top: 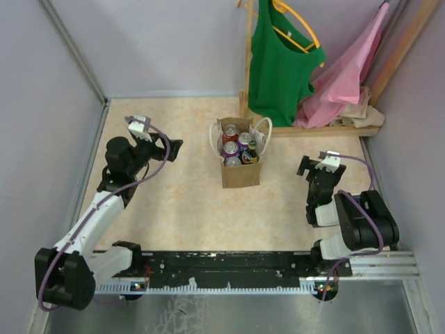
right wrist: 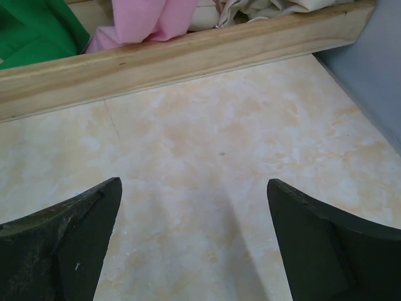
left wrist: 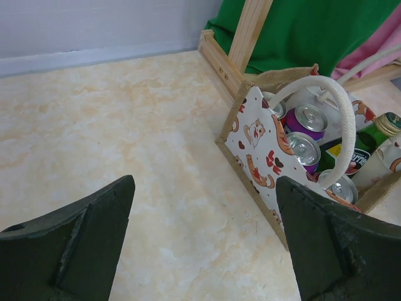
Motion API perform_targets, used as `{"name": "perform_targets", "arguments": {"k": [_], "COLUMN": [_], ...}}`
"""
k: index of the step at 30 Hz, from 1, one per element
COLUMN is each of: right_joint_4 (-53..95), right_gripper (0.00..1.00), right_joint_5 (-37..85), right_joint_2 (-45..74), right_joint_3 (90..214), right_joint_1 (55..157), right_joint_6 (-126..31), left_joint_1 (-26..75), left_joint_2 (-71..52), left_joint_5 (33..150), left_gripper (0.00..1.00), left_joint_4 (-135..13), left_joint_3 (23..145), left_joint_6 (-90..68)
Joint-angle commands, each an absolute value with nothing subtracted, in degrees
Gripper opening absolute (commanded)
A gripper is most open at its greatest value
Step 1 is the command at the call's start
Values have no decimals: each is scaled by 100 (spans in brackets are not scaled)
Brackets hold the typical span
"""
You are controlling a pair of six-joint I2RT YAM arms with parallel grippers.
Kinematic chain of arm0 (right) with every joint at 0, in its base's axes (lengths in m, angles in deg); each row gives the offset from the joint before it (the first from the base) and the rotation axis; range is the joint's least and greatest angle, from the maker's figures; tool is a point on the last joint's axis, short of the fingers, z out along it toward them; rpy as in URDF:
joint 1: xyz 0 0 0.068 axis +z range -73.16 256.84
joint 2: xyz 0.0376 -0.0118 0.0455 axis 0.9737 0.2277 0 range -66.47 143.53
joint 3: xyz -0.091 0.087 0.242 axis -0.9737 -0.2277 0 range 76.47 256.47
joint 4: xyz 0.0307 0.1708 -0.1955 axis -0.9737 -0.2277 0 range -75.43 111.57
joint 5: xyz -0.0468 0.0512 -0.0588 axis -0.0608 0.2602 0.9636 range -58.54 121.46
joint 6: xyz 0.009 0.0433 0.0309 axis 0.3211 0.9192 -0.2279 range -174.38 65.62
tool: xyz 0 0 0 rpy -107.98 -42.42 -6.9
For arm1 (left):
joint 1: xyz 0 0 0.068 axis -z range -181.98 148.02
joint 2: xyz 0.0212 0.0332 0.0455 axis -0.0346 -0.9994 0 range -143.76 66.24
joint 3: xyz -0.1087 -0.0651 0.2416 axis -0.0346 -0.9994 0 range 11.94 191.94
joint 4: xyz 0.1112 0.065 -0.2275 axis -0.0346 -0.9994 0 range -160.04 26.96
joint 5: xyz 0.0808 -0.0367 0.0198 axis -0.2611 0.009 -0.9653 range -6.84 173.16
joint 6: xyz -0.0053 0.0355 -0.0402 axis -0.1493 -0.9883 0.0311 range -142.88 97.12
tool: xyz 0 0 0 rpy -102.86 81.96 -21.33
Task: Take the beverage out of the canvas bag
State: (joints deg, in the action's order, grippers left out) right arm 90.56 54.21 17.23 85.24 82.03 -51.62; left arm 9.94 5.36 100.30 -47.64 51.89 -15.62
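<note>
The tan canvas bag (top: 240, 172) stands upright mid-table with white rope handles. It holds several cans (top: 231, 147) and a green bottle (top: 252, 150). In the left wrist view the bag (left wrist: 263, 144) shows a white printed lining, a rope handle (left wrist: 326, 94), a purple can (left wrist: 307, 119), silver can tops and the green bottle (left wrist: 376, 135). My left gripper (top: 170, 149) is open and empty, left of the bag; its gripper (left wrist: 203, 188) is above bare table. My right gripper (top: 306, 167) is open and empty, right of the bag, and in its own view the gripper (right wrist: 194, 188) faces bare table.
A wooden clothes rack (top: 248, 49) stands behind the bag with a green top (top: 278, 62) and a pink garment (top: 348, 76). Its base beam (right wrist: 188, 63) runs across the right wrist view. Grey walls (top: 42, 104) enclose the table on left and right.
</note>
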Motion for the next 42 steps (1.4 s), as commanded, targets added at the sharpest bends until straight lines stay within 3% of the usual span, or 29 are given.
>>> {"name": "perform_targets", "arguments": {"k": [1,11,18,27,32,42], "right_joint_4": [9319,9318,9320,9317,9319,9314], "right_gripper": [99,99,99,99,99,99], "right_joint_5": [5444,5445,5445,5445,5447,5449], "right_joint_2": [1669,1668,1668,1666,1668,1668], "right_joint_3": [8622,8622,8622,8622,8622,8622], "right_joint_1": [8165,8167,8167,8172,8167,8169], "right_joint_6": [-5140,-5140,-5140,-5140,-5140,-5140], "left_joint_1": [1032,1032,1032,1058,1834,3134], "left_joint_2": [921,926,977,504,254,-512], "left_joint_5": [9812,9819,9799,11771,10854,10948], "left_gripper": [100,100,100,100,100,97], "left_joint_4": [-4263,-4388,-3434,-3445,-5033,-5580], "left_joint_3": [4931,5126,5093,5643,6534,7792], "left_joint_6": [-1627,-1619,-1227,-1734,-2910,-3487]}}
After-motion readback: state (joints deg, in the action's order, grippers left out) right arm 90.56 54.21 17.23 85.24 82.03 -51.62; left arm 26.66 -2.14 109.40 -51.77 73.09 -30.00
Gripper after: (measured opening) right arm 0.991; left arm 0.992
